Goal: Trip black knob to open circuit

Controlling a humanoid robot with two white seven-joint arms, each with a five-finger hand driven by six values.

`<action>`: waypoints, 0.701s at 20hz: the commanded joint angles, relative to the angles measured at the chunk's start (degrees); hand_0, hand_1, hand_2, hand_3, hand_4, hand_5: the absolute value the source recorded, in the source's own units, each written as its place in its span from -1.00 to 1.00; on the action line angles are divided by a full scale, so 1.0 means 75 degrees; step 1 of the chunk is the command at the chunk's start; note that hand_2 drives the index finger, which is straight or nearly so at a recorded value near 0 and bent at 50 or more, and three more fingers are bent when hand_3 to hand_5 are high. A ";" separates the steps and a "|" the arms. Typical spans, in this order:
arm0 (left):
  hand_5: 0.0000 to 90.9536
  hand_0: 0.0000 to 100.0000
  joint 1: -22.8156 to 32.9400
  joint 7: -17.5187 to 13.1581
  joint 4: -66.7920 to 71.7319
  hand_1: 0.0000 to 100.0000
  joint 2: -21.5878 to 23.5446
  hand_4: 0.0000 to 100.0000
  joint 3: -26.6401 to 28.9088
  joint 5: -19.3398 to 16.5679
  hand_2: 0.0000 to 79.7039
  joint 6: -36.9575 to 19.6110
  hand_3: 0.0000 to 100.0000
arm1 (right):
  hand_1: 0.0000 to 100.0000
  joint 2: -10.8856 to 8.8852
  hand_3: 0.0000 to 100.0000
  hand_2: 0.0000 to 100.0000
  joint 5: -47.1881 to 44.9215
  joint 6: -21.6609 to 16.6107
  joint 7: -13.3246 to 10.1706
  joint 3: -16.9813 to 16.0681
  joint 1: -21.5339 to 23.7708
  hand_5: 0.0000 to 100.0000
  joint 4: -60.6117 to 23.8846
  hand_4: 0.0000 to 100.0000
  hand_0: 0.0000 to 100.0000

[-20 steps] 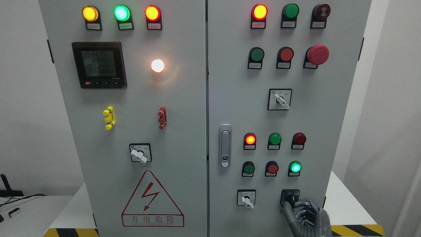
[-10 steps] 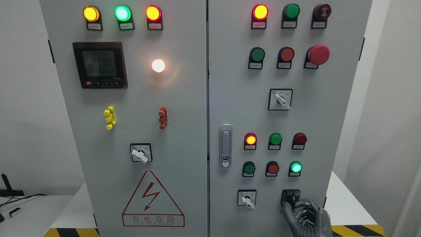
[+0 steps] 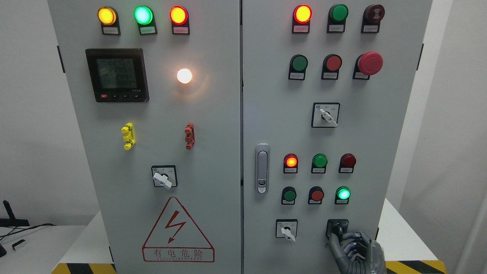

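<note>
**Right hand at the black knob, lower right of the cabinet**

The right hand [image 3: 355, 249] rises from the bottom edge at lower right, fingers [image 3: 352, 238] curled up against the black knob [image 3: 338, 228] on the right door of the control cabinet [image 3: 380, 125]. Whether they truly grip it I cannot tell. Just left sits a white selector switch [image 3: 286, 229]; above glows a lit green lamp [image 3: 343, 193].

Grey cabinet [image 3: 213, 160] on white table [image 3: 403, 236]
</note>
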 commanded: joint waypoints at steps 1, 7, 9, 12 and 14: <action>-1.00 -0.76 0.0000 -0.0005 0.0004 -0.22 -0.0008 -1.00 0.0000 -0.0234 -1.00 0.0004 -1.00 | 0.41 -0.0009 0.67 0.11 0.0201 0.0003 -0.0011 0.0045 0.0000 0.97 0.0014 0.75 -0.40; -1.00 -0.76 0.0000 -0.0005 -0.0007 -0.22 0.0004 -1.00 0.0000 -0.0234 -1.00 0.0004 -1.00 | 0.42 -0.0009 0.67 0.10 0.0343 -0.0009 0.0001 0.0034 0.0000 0.96 0.0014 0.75 -0.39; -1.00 -0.76 0.0000 -0.0005 -0.0007 -0.22 0.0004 -1.00 0.0000 -0.0234 -1.00 0.0004 -1.00 | 0.42 -0.0009 0.66 0.09 0.0389 -0.0009 0.0001 0.0034 0.0012 0.96 0.0014 0.75 -0.39; -1.00 -0.76 0.0000 -0.0005 0.0004 -0.22 -0.0008 -1.00 0.0000 -0.0234 -1.00 0.0004 -1.00 | 0.42 -0.0020 0.66 0.08 0.0390 -0.0009 0.0001 0.0034 0.0012 0.96 0.0014 0.74 -0.38; -1.00 -0.76 0.0000 -0.0005 0.0004 -0.22 0.0004 -1.00 0.0000 -0.0234 -1.00 0.0004 -1.00 | 0.42 -0.0021 0.66 0.08 0.0402 -0.0009 0.0001 0.0034 0.0012 0.96 0.0026 0.74 -0.38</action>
